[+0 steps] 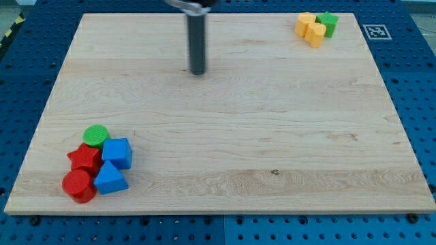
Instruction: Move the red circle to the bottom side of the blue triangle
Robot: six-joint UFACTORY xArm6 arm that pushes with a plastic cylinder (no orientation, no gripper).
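The red circle (79, 186) sits at the view's bottom left, touching the left side of the blue triangle (110, 178). A red star (84, 158) lies just above the red circle. A blue cube-like block (118, 152) sits above the triangle, and a green circle (96, 135) tops the cluster. My tip (198, 72) is on the board near the view's top centre, far up and to the right of this cluster, touching no block.
Two yellow blocks (310, 28) and a green block (328, 23) sit together at the view's top right corner of the wooden board (238, 136). A blue pegboard surface surrounds the board.
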